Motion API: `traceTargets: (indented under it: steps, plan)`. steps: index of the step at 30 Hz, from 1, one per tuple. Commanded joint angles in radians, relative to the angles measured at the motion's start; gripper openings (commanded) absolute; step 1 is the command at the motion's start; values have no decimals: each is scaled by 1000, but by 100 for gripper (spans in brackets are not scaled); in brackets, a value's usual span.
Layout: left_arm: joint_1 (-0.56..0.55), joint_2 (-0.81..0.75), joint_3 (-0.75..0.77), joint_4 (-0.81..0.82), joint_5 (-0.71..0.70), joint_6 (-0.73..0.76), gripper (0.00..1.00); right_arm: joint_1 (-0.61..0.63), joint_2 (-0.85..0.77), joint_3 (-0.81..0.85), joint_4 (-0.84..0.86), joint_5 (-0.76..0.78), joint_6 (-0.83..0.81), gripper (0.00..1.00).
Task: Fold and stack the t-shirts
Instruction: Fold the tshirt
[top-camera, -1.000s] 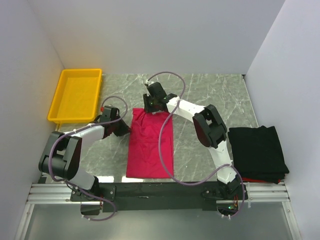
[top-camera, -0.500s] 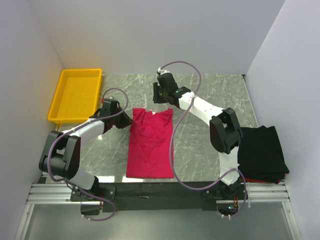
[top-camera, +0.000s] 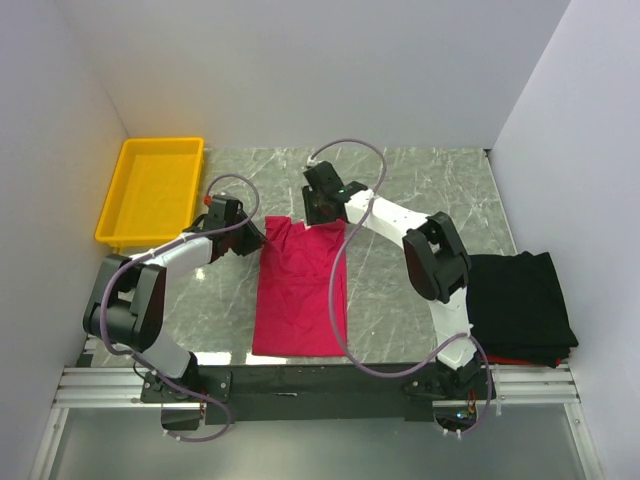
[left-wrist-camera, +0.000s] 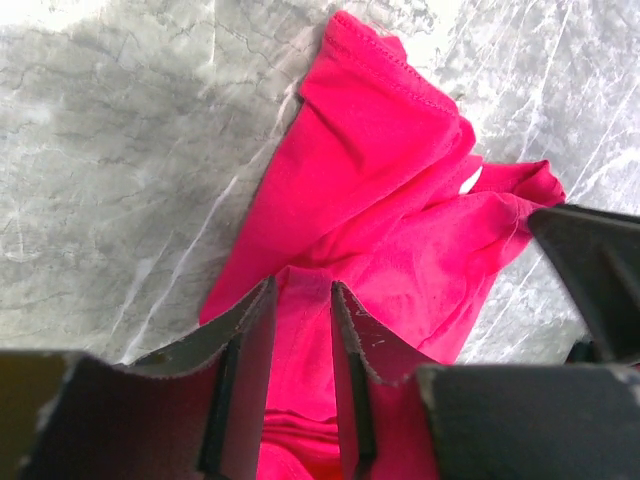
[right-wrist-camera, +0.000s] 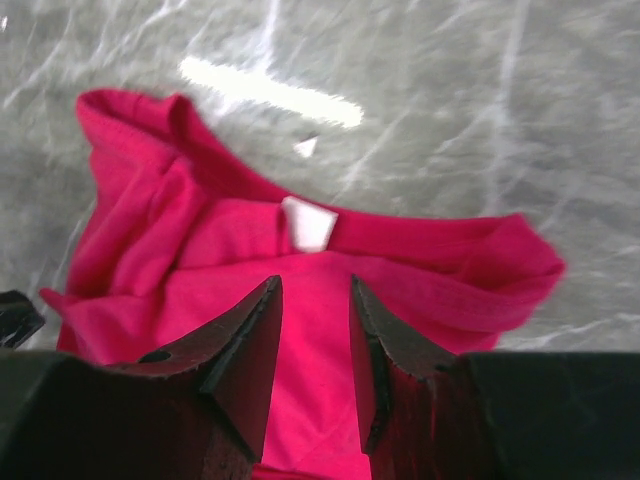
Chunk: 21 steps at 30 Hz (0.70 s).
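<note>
1. Crimson-pink t-shirt (top-camera: 300, 300) lies in a long narrow strip mid-table, running from 12 to 6 o'clock with its collar end at 12. The black t-shirt (top-camera: 520, 300) sits folded at about 4 o'clock on the marble table (top-camera: 420, 180).
2. The collar end is rumpled into several overlapping layers. A pinch there may well catch only the top layer, and the strip would then peel open instead of folding over.
3. If the two arms lift or travel unevenly, the next fold would likely come out skewed. The right arm's cable (top-camera: 333, 300) also hangs across the shirt and could drag it.
4. The left gripper (left-wrist-camera: 300, 290) hovers at the shirt's 11 o'clock corner. Its fingers (left-wrist-camera: 250, 340) stand partly apart, cloth showing through the gap, with no fold visibly clamped. Whether the tips touch the cloth cannot be told.
5. The right gripper (right-wrist-camera: 315, 285) is at the shirt's 12 o'clock edge, near the white label (right-wrist-camera: 308, 222). Its fingers (right-wrist-camera: 250, 340) are likewise partly apart and hold nothing that can be seen.
</note>
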Motion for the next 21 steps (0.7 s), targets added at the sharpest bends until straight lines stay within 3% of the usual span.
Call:
traceTargets:
  steps: [1, 13, 21]
  plan:
    - [-4, 7, 23, 11, -20, 16, 35, 39, 23, 57, -3, 5, -15, 41]
    - [-17, 54, 44, 29, -1, 13, 35, 35, 23, 33, -34, 203, 28, 44]
    - [-27, 71, 58, 28, 2, 11, 34, 35, 35, 33, -49, 228, 39, 43]
